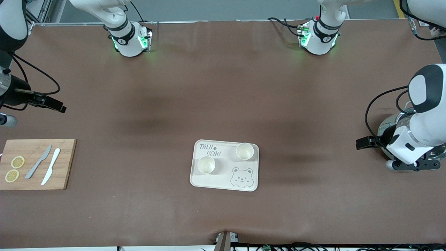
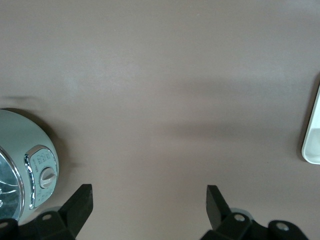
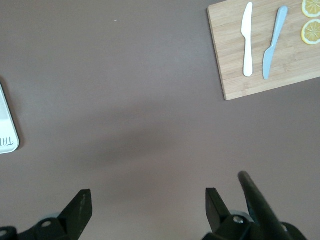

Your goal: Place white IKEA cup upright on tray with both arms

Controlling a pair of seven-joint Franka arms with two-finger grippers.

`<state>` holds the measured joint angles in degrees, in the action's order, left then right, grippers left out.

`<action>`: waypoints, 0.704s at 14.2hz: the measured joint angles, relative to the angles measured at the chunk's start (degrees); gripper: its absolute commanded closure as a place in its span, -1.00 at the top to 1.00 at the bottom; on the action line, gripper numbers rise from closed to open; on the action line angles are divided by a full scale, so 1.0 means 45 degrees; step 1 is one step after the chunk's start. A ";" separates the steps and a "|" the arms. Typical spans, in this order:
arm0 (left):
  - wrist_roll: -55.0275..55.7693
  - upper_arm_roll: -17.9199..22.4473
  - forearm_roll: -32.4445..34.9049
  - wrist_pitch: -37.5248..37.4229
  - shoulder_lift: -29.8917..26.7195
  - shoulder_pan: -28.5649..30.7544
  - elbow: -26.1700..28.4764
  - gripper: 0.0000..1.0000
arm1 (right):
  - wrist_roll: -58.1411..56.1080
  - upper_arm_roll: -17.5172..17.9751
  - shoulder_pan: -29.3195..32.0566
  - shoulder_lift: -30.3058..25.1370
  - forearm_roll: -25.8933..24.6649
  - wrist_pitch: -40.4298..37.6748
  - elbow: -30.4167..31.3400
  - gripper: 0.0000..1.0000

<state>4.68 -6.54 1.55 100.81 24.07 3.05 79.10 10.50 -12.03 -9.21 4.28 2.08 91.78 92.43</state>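
The cream tray [image 1: 223, 176] with its bear drawing lies in the middle of the table, toward the front camera. Two white cups stand upright on it: one [image 1: 206, 164] nearer the camera, the other [image 1: 244, 151] a little farther. My left gripper [image 1: 359, 143] hangs open and empty over bare table at the left arm's end, well off the tray; in its wrist view [image 2: 150, 200] the tray's edge [image 2: 312, 135] and the pale green cooker show. My right gripper [image 1: 62, 107] hangs open and empty over the right arm's end; its wrist view [image 3: 149, 202] catches the tray's corner [image 3: 6, 130].
A wooden cutting board [image 1: 66, 164] with a grey knife [image 1: 38, 162], a white knife [image 1: 51, 166] and two lemon slices [image 1: 14, 169] lies at the right arm's end. A pale green cooker [image 2: 25, 165] stands under the left arm [image 1: 392, 125].
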 measured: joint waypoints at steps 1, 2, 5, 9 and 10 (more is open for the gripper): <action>0.0000 0.0004 0.0000 0.0001 0.0000 0.0005 0.0000 1.00 | -0.0001 0.0011 -0.0097 0.0000 0.0004 0.0005 -0.0009 1.00; 0.0000 0.0004 0.0000 0.0001 0.0000 0.0000 0.0000 1.00 | -0.0001 0.0013 -0.0221 0.0001 0.0004 0.0016 -0.0027 1.00; -0.0010 0.0039 0.0000 0.0015 -0.0003 0.0012 -0.0021 1.00 | -0.0001 0.0022 -0.0558 0.0000 0.0004 -0.0005 -0.0143 1.00; -0.0051 0.0127 0.0000 0.0015 -0.0030 0.0343 -0.0121 1.00 | -0.0001 0.0027 -0.0974 0.0000 0.0003 -0.0041 -0.0255 1.00; -0.0051 0.0139 0.0000 0.0028 -0.0029 0.0360 -0.0126 1.00 | 0.0001 0.0027 -0.1088 0.0000 -0.0001 -0.0044 -0.0257 1.00</action>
<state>4.45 -5.91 1.55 100.94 23.94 4.67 78.53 10.51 -11.91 -14.11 4.28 2.08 91.58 91.27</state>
